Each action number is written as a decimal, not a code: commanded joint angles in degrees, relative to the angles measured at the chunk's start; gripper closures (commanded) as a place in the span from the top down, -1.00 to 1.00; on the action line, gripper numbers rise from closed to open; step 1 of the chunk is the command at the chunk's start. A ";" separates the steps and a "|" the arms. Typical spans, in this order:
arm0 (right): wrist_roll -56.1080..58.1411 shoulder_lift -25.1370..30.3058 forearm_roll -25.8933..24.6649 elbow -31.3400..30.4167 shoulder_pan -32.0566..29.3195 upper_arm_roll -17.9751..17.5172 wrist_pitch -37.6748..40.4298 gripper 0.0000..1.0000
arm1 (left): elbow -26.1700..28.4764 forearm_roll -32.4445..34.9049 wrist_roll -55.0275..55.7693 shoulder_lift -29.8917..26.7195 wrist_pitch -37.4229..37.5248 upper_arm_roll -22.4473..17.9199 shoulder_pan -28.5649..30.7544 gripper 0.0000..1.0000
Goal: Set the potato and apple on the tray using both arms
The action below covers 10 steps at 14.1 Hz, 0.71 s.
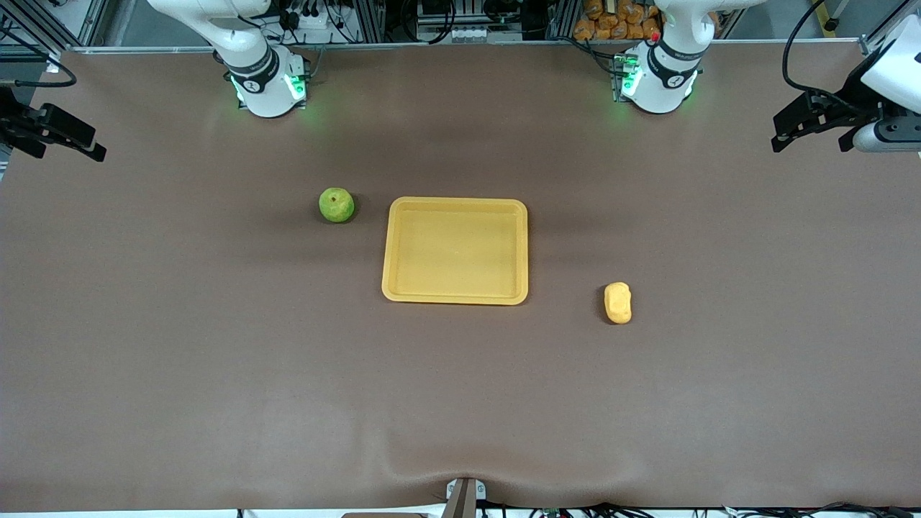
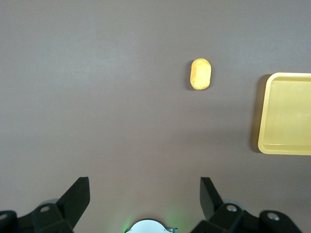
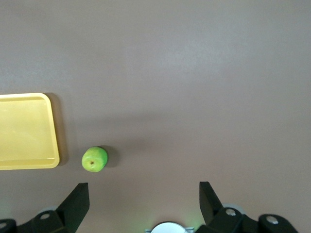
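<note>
Brown matting covers the whole worktop [image 1: 216,374], and the tray [image 1: 455,205] sits near its middle, bare inside, the landmark for everything else.

The apple [image 1: 336,205] rests on the mat just beside the tray's corner toward the right arm's end, level with the tray edge farther from the front camera, close to it but not touching. The potato [image 1: 618,303] lies toward the left arm's end, level with the tray edge nearer the front camera and farther off from the tray than the apple is. Its long axis runs roughly parallel to the tray's short sides.

Both arms wait out at the ends of the worktop, well away from the tray. The left hand [image 1: 799,129] hangs up in the air over the left arm's end, fingers spread wide and holding nothing; its wrist view shows the potato well ahead of the right-side fingertip, with the tray's edge past it. The right hand [image 1: 65,137] hangs over the right arm's end, likewise released and empty, with the apple and the tray's corner ahead in its wrist view.

Judging by this layout, each piece belongs to the arm on its own end: potato to the left, apple to the right. The left hand would likely do best to close across the potato's narrow width.
</note>
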State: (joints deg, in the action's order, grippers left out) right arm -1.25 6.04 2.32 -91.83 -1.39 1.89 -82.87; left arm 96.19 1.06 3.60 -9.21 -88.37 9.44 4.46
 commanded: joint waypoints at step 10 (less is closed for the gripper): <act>4.68 0.38 -2.76 -0.81 -0.37 -0.22 -1.07 1.00 | -1.18 -1.06 1.24 1.48 0.83 -0.12 0.02 1.00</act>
State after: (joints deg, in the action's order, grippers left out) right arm 3.49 6.10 0.53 -92.12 -1.32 1.77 -83.80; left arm 96.16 1.02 3.67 -8.37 -88.36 9.40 4.51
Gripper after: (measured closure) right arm 0.000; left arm 0.000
